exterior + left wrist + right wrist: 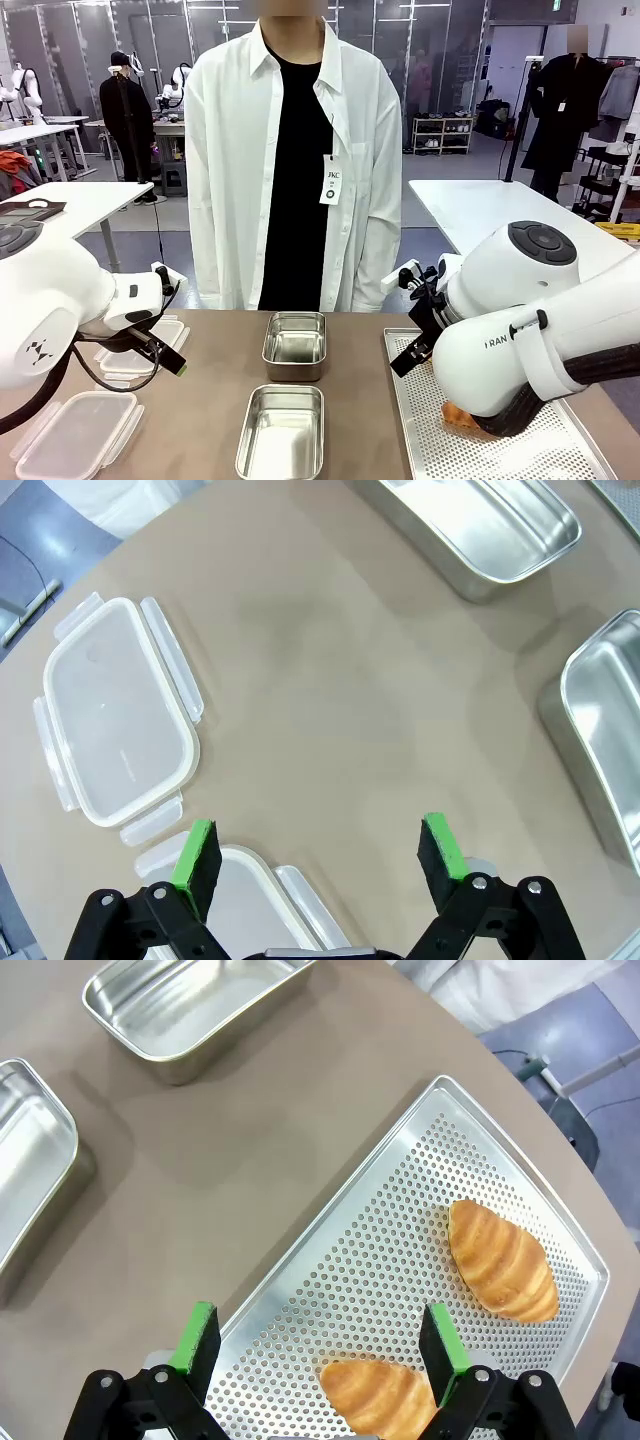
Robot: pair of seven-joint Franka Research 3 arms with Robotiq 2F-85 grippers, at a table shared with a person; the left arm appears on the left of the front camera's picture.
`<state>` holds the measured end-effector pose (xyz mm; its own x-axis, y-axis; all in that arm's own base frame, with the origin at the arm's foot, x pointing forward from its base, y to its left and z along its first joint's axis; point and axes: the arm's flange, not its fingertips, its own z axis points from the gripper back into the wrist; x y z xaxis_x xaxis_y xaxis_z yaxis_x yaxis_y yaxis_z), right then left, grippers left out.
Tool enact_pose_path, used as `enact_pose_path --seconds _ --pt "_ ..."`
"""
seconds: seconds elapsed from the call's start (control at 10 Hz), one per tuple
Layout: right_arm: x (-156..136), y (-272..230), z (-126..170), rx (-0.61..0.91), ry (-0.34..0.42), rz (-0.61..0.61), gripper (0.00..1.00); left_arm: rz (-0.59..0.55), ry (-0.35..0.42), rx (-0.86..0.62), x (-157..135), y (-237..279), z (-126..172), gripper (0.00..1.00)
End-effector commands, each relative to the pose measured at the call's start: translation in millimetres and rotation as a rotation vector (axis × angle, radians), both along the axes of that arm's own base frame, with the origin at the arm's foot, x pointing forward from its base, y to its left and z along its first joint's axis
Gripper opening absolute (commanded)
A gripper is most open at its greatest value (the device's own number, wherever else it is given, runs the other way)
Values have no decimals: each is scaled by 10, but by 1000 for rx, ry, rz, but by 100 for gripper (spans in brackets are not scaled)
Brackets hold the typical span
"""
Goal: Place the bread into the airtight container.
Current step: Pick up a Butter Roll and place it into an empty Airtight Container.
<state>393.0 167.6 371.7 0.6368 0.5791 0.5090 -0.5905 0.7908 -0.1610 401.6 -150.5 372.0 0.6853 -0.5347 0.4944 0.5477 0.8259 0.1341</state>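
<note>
Two golden croissant-shaped breads lie on the perforated metal tray: one bread toward its far side, the other bread close under my right gripper, which hangs open and empty above the tray. In the front view a bit of bread peeks out beneath the right arm. Two empty steel containers sit mid-table, the far container and the near container. My left gripper is open over bare table between the lids and the containers.
Two clear plastic snap lids lie at the table's left, one lid farther out and another lid just under the left fingers; both lids show in front too. A person in a white shirt stands at the far edge.
</note>
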Motion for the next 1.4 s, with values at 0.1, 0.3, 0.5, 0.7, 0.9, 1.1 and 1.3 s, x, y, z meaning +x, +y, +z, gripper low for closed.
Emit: enact_pose_path --seconds 0.1,0.3,0.5,0.7,0.9,1.1,1.3 --pt "1 -3 0 3 1 -3 100 1 0 0 1 2 0 100" --pt "1 -3 0 3 1 -3 100 1 0 0 1 2 0 100" --pt "111 -34 114 -79 44 -95 100 14 25 47 99 2 89 100" --pt "195 -23 591 -33 90 -57 100 -24 101 37 269 26 401 100" --pt "170 -172 1313 -13 142 -18 100 -67 175 -57 320 158 1176 100" --pt "-7 -436 2070 -3 143 1 100 -108 185 -121 202 390 2077 100" --pt "-373 -831 2807 58 94 70 100 -174 162 -214 -93 810 2954 100"
